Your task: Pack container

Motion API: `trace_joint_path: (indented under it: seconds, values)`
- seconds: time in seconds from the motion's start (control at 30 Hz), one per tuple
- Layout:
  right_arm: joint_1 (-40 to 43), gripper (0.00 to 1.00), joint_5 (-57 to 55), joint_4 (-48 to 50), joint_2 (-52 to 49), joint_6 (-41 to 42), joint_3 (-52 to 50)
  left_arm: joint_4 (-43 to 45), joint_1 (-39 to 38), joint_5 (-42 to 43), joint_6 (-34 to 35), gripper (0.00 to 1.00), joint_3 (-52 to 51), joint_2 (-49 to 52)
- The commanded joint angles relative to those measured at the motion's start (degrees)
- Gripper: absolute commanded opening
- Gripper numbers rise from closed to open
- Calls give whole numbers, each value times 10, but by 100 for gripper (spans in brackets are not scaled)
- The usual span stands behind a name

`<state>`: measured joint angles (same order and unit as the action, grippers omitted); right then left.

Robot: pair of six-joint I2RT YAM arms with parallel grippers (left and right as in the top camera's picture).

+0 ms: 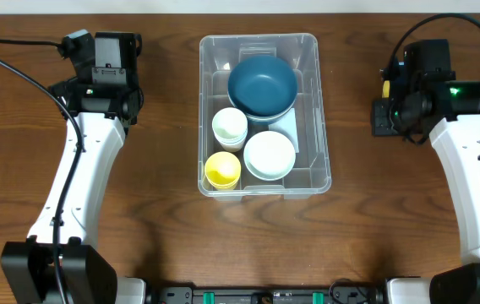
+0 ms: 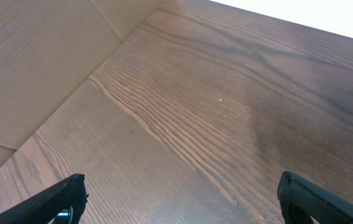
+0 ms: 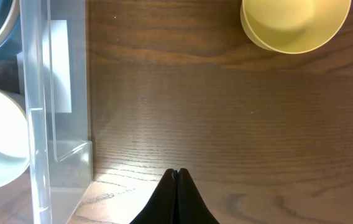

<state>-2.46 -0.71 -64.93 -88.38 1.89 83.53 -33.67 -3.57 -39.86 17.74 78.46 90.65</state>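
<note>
The container [image 1: 318, 118], a large clear plastic bin, stands mid-table. Inside it are a dark blue bowl [image 1: 261, 84], a white cup [image 1: 229, 127], a yellow cup [image 1: 222, 169] and a white bowl [image 1: 269, 154]. In the right wrist view its clear wall [image 3: 36, 124] with a white label [image 3: 59, 65] fills the left side. My right gripper [image 3: 177, 171] is shut on nothing, over bare wood beside the bin. A yellow bowl [image 3: 294, 22] lies ahead of it, outside the bin. My left gripper [image 2: 179, 186] is open over bare table, far left of the bin.
The left arm [image 1: 79, 160] and right arm [image 1: 468, 169] run along the table's two sides. In the overhead view the yellow bowl [image 1: 384, 87] is almost hidden under the right wrist. A lighter panel [image 2: 33, 68] borders the table in the left wrist view.
</note>
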Motion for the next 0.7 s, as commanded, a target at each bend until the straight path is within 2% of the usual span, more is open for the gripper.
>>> trace_joint_path:
  seconds: [0.0,0.1,0.13,0.23,0.37,0.67]
  values:
    - [4,2,-6,-1,6,-2,10,-2,2,-13,-3,98,2,-9]
    - [4,24,-6,-1,6,-2,10,-2,2,-13,-3,98,2,-9]
    - [4,24,-6,-1,6,-2,10,-2,2,-13,-3,98,2,-9]
    - [4,22,-6,-2,6,-2,10,-1,2,-13,-3,98,2,-9]
    - [4,6,-5,-2,6,-2,10,-2,2,-13,-3,98,2,-9]
    - [4,1,-6,-3,6,-2,10,-2,2,-13,-3,98,2,-9]
